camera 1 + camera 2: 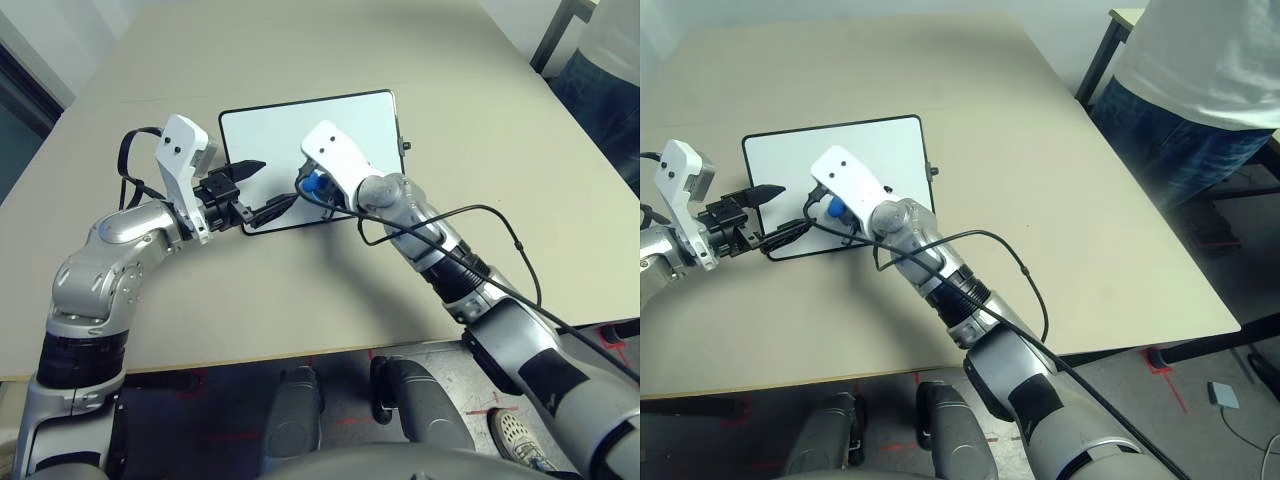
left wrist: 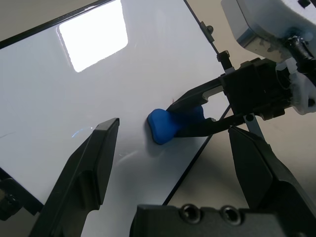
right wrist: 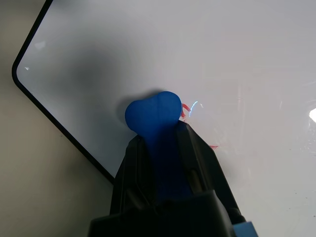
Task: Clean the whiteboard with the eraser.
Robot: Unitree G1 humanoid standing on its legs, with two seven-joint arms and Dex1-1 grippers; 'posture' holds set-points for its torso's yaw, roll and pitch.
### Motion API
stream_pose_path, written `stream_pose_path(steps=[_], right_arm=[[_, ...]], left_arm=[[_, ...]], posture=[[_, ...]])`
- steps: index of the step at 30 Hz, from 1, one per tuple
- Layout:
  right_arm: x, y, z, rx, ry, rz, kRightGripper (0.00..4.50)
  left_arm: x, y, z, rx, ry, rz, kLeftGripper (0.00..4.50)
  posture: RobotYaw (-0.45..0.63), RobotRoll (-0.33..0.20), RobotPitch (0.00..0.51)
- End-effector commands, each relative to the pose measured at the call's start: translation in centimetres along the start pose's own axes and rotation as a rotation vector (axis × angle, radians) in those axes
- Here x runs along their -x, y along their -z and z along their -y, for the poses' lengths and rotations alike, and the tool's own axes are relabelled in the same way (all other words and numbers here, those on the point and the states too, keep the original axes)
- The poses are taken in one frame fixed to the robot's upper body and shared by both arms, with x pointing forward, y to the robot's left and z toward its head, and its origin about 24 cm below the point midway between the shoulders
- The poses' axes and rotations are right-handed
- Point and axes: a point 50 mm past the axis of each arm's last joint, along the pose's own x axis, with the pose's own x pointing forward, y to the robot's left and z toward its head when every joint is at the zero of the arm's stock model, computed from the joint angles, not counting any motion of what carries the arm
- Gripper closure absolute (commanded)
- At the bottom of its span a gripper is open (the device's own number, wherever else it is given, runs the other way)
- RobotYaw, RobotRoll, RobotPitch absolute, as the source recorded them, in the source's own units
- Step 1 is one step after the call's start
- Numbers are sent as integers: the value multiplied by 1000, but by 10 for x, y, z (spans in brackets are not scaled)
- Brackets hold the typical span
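While the right claw (image 3: 165, 143) pinches the eraser (image 3: 157, 116) between its two black fingers, the blue block juts out past the fingertips and its rounded end presses on the whiteboard (image 1: 290, 130). Its long axis runs along the fingers, pointing down and away from the wrist onto the white face, near the board's near edge and toward its near-left rounded corner. Just beside the eraser's tip, small red marks (image 3: 186, 109) show on the board, with another faint red streak close to the fingers.

Over on the left, the left claw (image 2: 173, 168) stands wide, holding nothing; its fingers (image 2: 91, 173) straddle the near-left part of the board, one above the white face and the other off the frame over the surface (image 1: 150, 300). From the head camera its upper finger points across the board toward the right claw, and the two claws are near each other but apart.

Lying flat on the beige surface, the whiteboard has its long sides running left to right. A person in a white top and jeans (image 1: 1200, 90) stands beside the table's right edge.
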Motion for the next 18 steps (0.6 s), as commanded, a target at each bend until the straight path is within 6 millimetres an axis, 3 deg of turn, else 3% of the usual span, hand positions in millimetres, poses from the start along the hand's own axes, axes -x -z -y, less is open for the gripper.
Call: stream_pose_path(steps=[1,12,16,18], right_arm=[[-6,30,-3,-31,-22,-144,3699],[16,21,47,-63,142,-136,3699],[14,26,43,-77,132,-152,3700],[10,31,32,-76,92,-166,3700]], left_arm=[[2,2,2,10,0,-7,0],[5,4,0,13,-6,-14,0],[6,5,-1,12,-6,-15,0],[6,4,-1,11,-6,-15,0]], posture=[[163,0,168],[166,0,169],[165,0,169],[166,0,169]])
